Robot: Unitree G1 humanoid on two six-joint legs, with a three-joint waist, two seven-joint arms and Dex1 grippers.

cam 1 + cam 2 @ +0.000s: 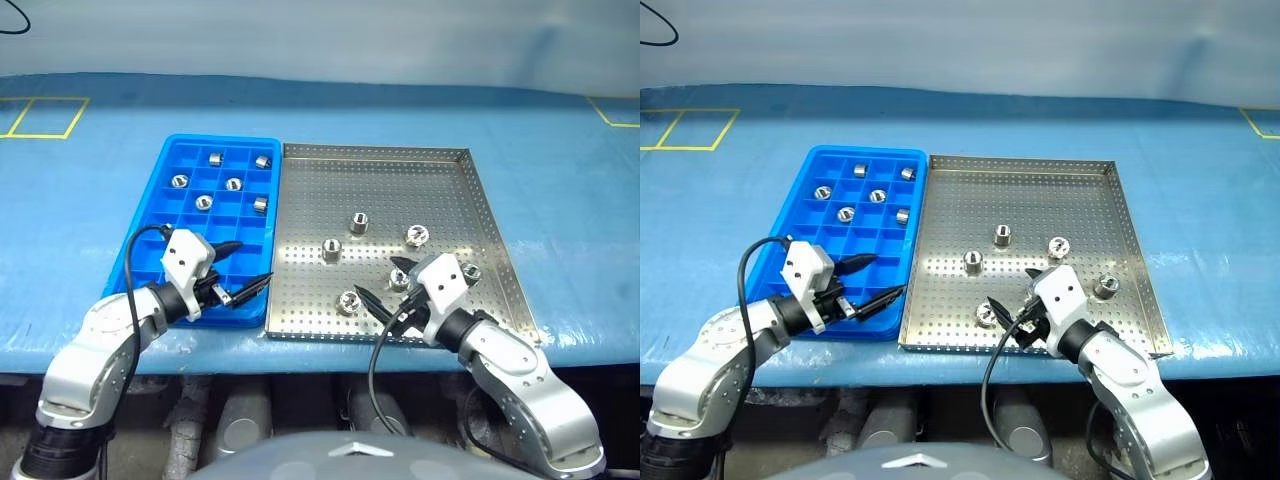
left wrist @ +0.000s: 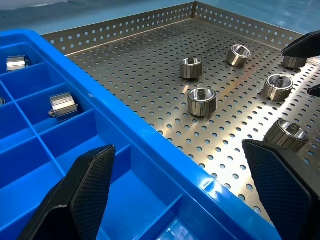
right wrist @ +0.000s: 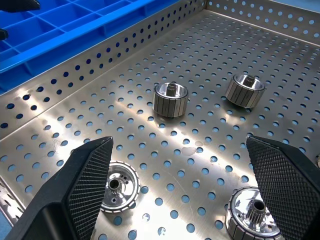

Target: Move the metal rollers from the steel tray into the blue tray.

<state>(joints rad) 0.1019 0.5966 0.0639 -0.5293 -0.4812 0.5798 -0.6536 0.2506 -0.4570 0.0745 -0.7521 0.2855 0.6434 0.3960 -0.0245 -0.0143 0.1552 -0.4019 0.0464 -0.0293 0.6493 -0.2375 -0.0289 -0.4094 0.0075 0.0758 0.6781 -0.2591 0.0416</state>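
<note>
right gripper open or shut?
Open: the right gripper's fingers stand wide apart, empty, over metal rollers in the steel tray.

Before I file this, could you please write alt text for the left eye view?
A blue tray holding six metal rollers sits left of and against a steel tray with six more, on a blue-covered table. The left gripper hovers over the blue tray's near end, the right gripper over the steel tray's near part, both jaws open and empty.

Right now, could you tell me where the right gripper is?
The right gripper hangs open over the steel tray's near edge, between two metal rollers.
</note>
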